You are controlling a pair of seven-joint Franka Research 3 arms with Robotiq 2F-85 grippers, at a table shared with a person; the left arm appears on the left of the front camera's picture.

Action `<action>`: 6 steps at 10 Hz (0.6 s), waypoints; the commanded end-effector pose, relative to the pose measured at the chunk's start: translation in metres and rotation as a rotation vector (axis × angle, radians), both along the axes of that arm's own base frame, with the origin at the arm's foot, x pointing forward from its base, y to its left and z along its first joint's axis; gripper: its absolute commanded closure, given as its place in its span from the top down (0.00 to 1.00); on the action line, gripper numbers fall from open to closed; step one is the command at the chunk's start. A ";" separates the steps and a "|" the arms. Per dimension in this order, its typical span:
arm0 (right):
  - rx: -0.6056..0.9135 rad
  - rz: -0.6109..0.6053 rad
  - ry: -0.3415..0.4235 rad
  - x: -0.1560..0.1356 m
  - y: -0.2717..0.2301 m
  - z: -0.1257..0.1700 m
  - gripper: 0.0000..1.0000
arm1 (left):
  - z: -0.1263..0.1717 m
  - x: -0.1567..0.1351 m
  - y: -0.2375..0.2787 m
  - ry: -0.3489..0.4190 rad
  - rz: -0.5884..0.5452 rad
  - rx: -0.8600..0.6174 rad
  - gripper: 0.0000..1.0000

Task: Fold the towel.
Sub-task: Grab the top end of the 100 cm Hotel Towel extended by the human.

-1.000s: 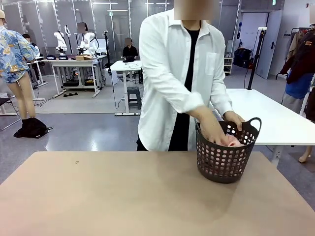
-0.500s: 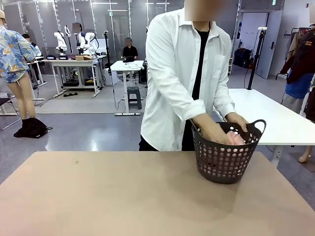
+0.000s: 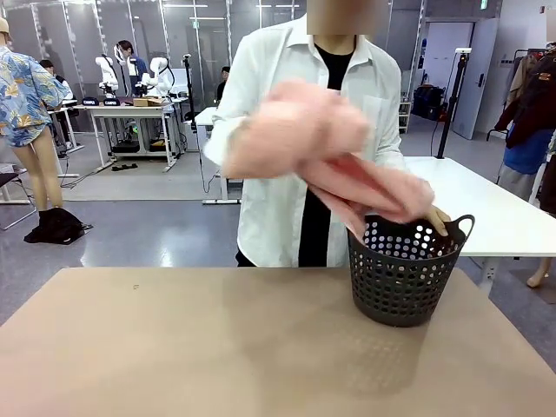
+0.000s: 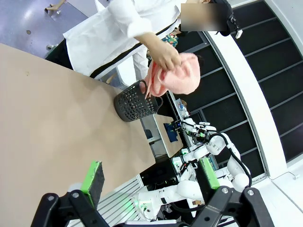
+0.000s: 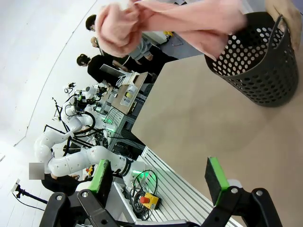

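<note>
Left jaws gape wide with nothing in them, facing across the worktop (image 4: 42, 109), and the towel (image 4: 179, 75) is well apart from them, bunched in the person's hand (image 4: 165, 57) above the black basket (image 4: 135, 101). The front view adds the other hand (image 3: 439, 221) resting on the basket's rim. Right jaws stand just as wide and empty, the towel far up beyond them.

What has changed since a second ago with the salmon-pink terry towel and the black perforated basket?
The person lifted the towel up out of the basket to chest height, bunched in one hand. The other hand stayed at the basket's rim; the basket stayed about where it was on the table.
</note>
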State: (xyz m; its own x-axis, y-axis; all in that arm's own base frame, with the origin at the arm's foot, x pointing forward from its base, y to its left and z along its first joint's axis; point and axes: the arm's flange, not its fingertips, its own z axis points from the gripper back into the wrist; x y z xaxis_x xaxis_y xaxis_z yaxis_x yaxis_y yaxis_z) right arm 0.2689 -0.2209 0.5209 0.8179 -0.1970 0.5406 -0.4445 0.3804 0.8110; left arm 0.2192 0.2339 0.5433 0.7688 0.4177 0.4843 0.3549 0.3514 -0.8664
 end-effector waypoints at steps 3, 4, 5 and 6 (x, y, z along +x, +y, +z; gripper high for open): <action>0.002 0.002 -0.024 0.001 -0.001 0.001 1.00 | 0.002 0.002 0.002 -0.030 -0.007 -0.005 1.00; 0.002 0.002 -0.024 0.001 -0.001 0.001 1.00 | 0.002 0.002 0.002 -0.030 -0.007 -0.005 1.00; 0.002 0.002 -0.024 0.001 -0.001 0.001 1.00 | 0.002 0.002 0.002 -0.030 -0.007 -0.005 1.00; 0.002 0.002 -0.024 0.001 -0.001 0.001 1.00 | 0.002 0.002 0.002 -0.030 -0.007 -0.005 1.00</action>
State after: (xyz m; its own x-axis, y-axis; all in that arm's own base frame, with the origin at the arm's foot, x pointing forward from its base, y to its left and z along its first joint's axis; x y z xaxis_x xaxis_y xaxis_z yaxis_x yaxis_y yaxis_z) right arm 0.2690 -0.2209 0.5209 0.8177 -0.1971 0.5408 -0.4446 0.3803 0.8110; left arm 0.2192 0.2339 0.5433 0.7687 0.4178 0.4843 0.3549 0.3514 -0.8664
